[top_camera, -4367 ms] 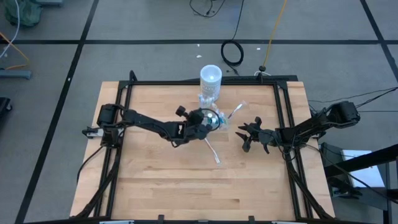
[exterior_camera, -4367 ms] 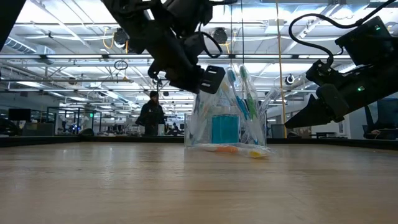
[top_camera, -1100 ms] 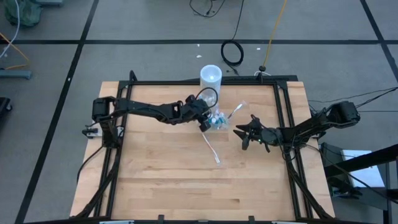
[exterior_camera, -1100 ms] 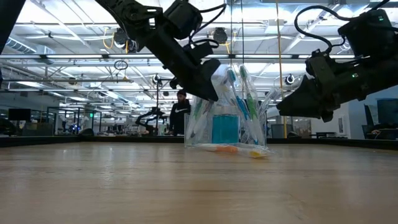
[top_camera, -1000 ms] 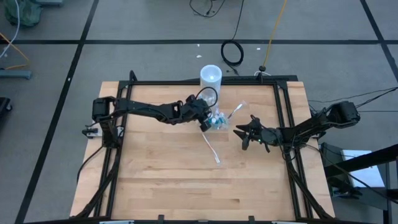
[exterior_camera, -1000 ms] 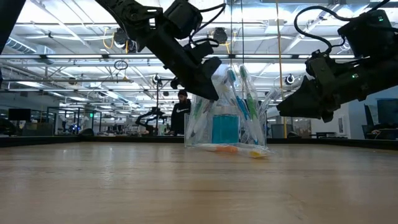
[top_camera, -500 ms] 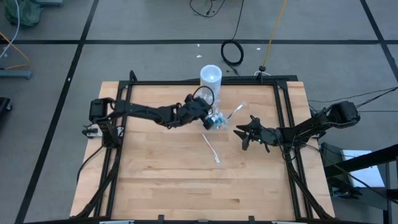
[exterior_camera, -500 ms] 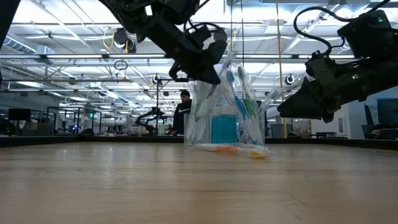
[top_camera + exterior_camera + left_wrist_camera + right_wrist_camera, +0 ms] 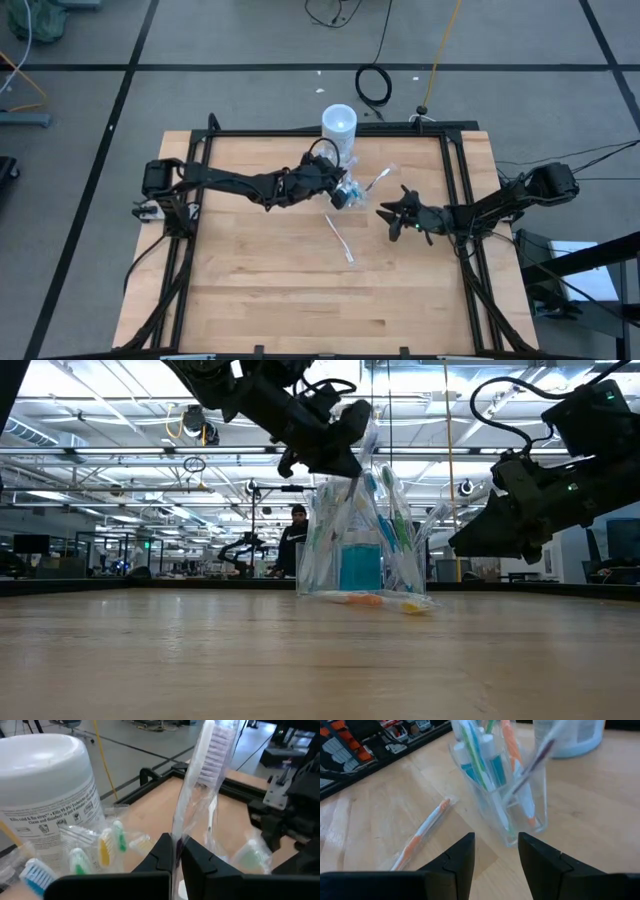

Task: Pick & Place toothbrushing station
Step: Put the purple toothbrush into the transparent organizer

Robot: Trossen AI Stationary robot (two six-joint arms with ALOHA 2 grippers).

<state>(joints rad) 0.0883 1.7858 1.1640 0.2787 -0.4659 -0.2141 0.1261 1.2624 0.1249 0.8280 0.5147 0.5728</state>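
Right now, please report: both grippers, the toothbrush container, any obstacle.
Left gripper shut on wrapped white toothbrush above clear plastic container. Right gripper open, beside it. Wrapped orange toothbrush loose on table.

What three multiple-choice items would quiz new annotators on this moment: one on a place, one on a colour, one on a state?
1. Where does the loose wrapped toothbrush lie?
A. on the table
B. in the white cylinder
C. on the floor

2. What colour are the bristles of the toothbrush in the left gripper?
A. orange
B. purple
C. black

3. How is the right gripper?
A. shut on a tube
B. open, empty
C. holding the clear container

Answers: 1 A, the high view shows it flat on the wood. 2 B, the left wrist view shows them. 3 B, its fingers stand apart short of the container.
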